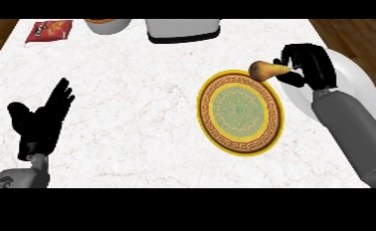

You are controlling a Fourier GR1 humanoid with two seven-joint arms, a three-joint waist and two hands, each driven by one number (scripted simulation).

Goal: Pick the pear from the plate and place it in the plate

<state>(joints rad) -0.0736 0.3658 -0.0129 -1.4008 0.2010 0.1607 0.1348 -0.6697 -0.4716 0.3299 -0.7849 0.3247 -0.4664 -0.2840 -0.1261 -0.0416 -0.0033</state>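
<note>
Count of items, head view.

Plates: 2. One patterned plate [239, 111] with a yellow rim; one plain white plate [352, 73] at the right, partly covered by the arm.

Pears: 1. The pear [266, 69].

Red snack packets: 1. The packet [49, 30] lies at far left.

Grey appliances: 1. The appliance [183, 29] is cut by the top edge.

Bowls: 1. The bowl [109, 25] is cut by the top edge; contents unclear.

Hands: 2. Left hand [40, 118]; right hand [308, 65].
</note>
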